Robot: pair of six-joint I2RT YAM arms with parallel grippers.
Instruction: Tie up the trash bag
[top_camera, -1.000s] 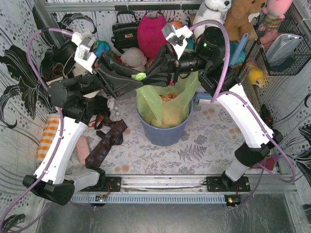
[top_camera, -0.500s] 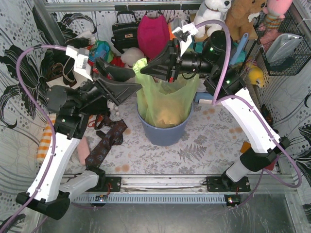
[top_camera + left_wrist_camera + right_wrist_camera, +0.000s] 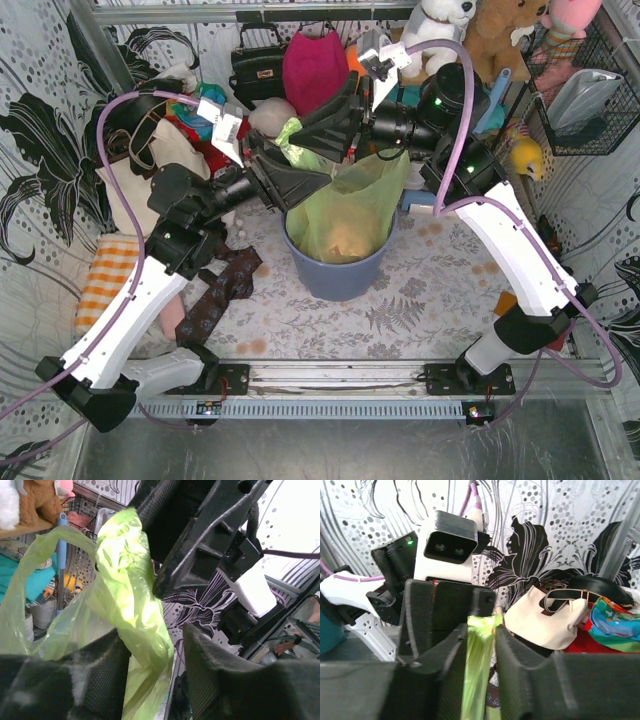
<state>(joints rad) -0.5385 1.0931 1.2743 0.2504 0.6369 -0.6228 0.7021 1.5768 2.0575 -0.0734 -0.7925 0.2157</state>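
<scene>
Stuff is piled along the back of the bench [image 3: 430, 290]: a black handbag [image 3: 258, 62], a pink bag [image 3: 315, 65], a cream tote bag [image 3: 140, 170] and some soft toys [image 3: 470, 25]. A wire basket [image 3: 585, 95] hangs on the right wall. On the left lie a striped orange cloth [image 3: 105, 280] and a dark spotted cloth [image 3: 215, 295]. In the middle stands a round blue bin [image 3: 335, 275]. The trash bag [image 3: 355, 205] sits inside it, with its green top sticking up over the rim and brown paper showing through. One part of the top is pulled up into a thin twisted strip. The right gripper [image 3: 297, 140] is slightly open around that strip, above the bin. The left gripper [image 3: 322, 182] is just under it with its fingers apart. The strip hangs down between them, close to one finger, and is not squeezed. The two grippers crowd together and hide the back left part of the bag's top from the camera above. The left arm reaches over the dark cloth.
</scene>
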